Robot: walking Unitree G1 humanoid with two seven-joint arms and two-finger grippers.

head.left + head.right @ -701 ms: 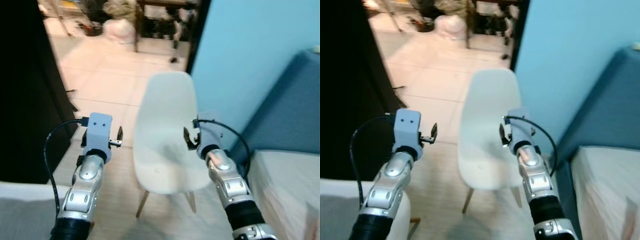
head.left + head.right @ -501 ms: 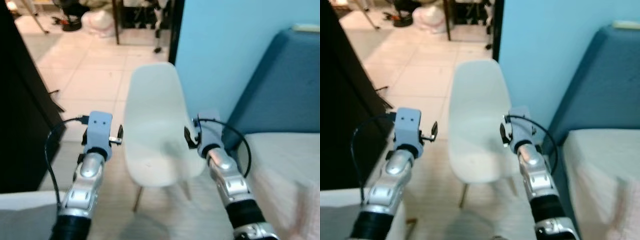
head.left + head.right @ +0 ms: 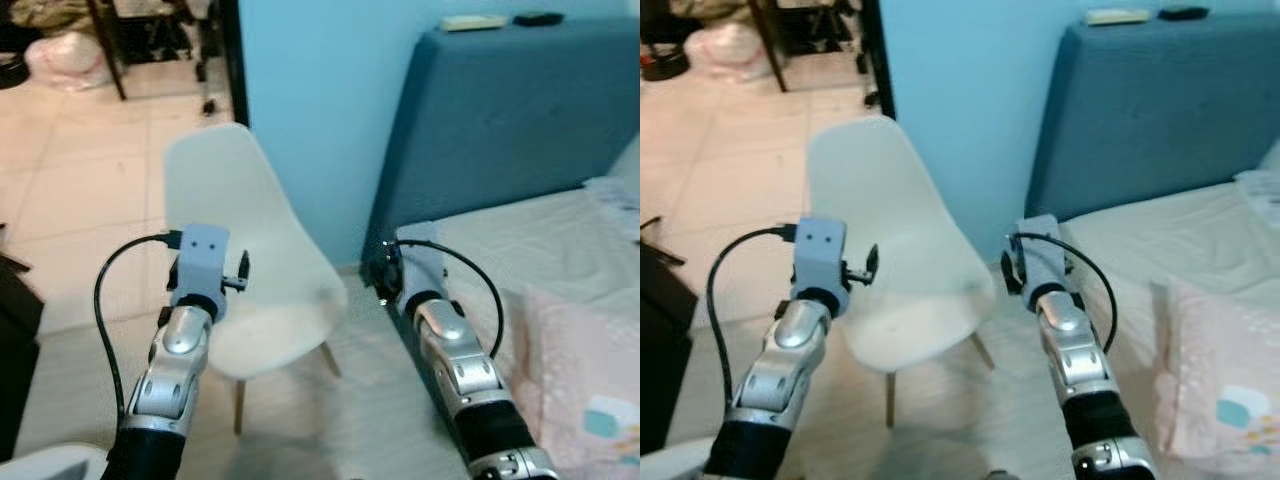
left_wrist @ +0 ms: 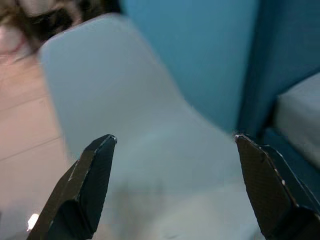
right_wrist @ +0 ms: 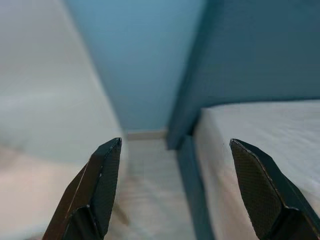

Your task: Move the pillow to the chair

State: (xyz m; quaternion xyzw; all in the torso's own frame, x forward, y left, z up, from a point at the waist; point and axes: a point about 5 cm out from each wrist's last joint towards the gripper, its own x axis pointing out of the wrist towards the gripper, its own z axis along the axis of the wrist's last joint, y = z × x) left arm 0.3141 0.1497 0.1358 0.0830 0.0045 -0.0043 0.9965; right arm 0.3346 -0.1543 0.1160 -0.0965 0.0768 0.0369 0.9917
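Chair (image 3: 250, 270) stands left of bed (image 3: 520, 250), pillow (image 3: 1220, 390) on bed's right.

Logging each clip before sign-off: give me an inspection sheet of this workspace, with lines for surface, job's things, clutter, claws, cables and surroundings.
Surface: bed with pale sheet, on the robot's right; light tiled floor ahead.
Job's things: pink pillow lying on the bed's near edge, not held; white chair standing empty between the arms, beside the bed.
Clutter: two small flat items on top of the headboard; white bag on the far floor.
Claws: left claw open, pointing at the chair seat; right claw open, pointing at the gap between chair and bed. Neither holds anything.
Cables: black cable looped off the left wrist, another at the right wrist.
Surroundings: light blue wall, dark blue headboard.
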